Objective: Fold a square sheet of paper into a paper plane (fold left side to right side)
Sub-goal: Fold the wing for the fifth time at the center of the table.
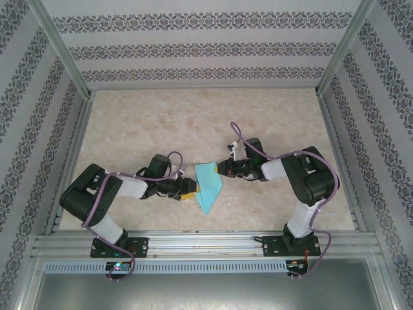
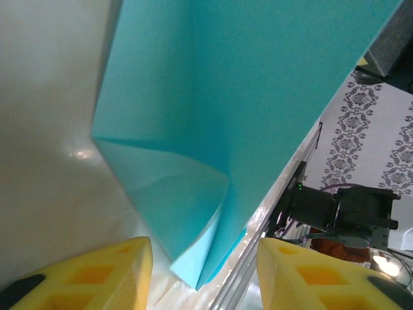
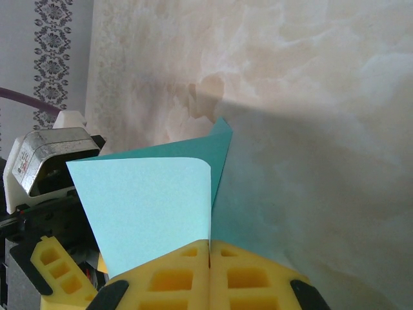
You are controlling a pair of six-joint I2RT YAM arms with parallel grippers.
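I'm watching the paper (image 1: 208,186) sitting between both arms. My right gripper (image 3: 210,248) is pinching a raised flap, jaws pressed together. My left gripper (image 2: 205,248) is hanging spread around the lower corner. Pulling unevenly, I'm risking a tear or a skewed crease.

paper (image 1: 209,186) between left tool (image 1: 191,188) and right tool (image 1: 219,169), table (image 1: 193,123) beneath

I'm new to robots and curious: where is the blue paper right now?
Top view: the blue paper sits front-centre on the table, between both grippers; the right gripper pinches it, the left gripper is beside it.
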